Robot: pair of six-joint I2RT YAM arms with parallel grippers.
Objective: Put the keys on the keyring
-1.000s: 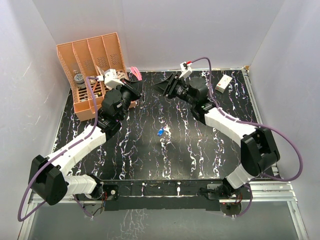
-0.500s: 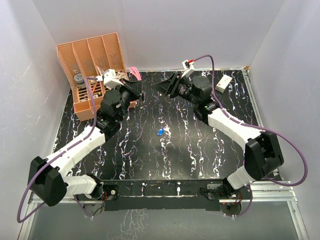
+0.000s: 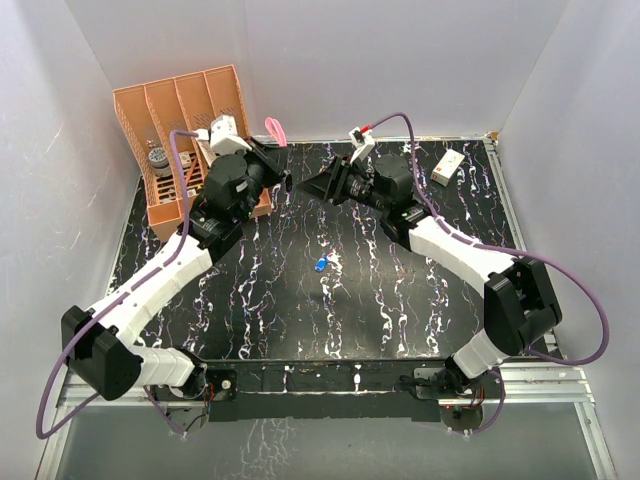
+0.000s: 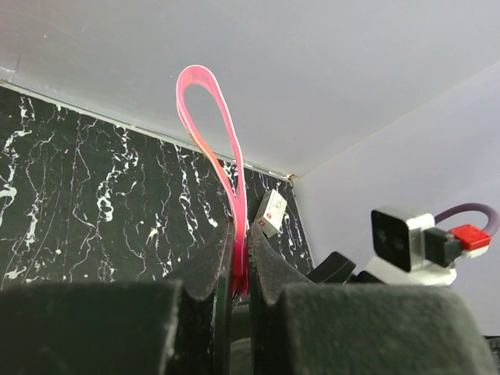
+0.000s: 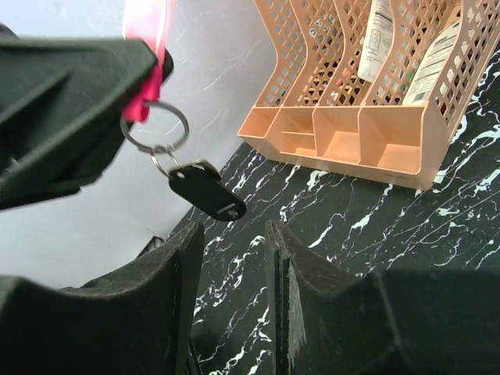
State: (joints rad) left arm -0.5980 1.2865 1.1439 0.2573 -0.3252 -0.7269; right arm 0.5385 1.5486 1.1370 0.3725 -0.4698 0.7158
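Keyring (image 4: pixel 233 211) lifted higher in left jaws, black key (image 5: pixel 207 191) dangling

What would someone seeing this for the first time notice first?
The bright pink keyring strap stands out most. It is pinched upright in the left gripper near the back of the table, with a black key dangling from its metal ring right in front of the open right gripper. Next comes the blue key, lying alone mid-table, away from both grippers.
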